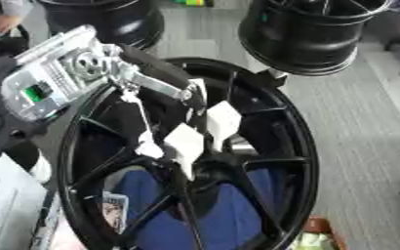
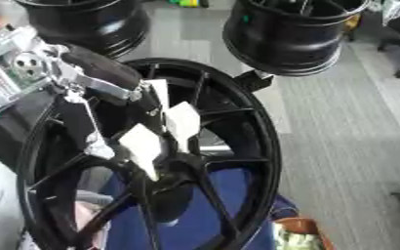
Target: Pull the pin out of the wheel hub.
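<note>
1. we see a large black wheel hub filling the middle of both views, its spokes meeting at a centre low in the frame.
2. our left hand comes in from the upper left on a silver and black arm and reaches down to the centre of the wheel hub.
3. its fingertips are by pale blocks on stems, and they are over the spot where the spokes meet.
4. we cannot make out the pin itself; the fingertips cover the centre, so we cannot tell whether they are clamped on the pin or only touching the metal there.
5. our right hand shows in neither view.
6. a blue cloth lies behind the lower spokes, visible through the gaps.
7. two more black rims stand further back: one at the upper right, just beyond the edge of the wheel hub, and another at the upper left.
8. the floor to the right is grey and striped.
9. a small orange object sits near the bottom edge, right of the wheel hub.
</note>
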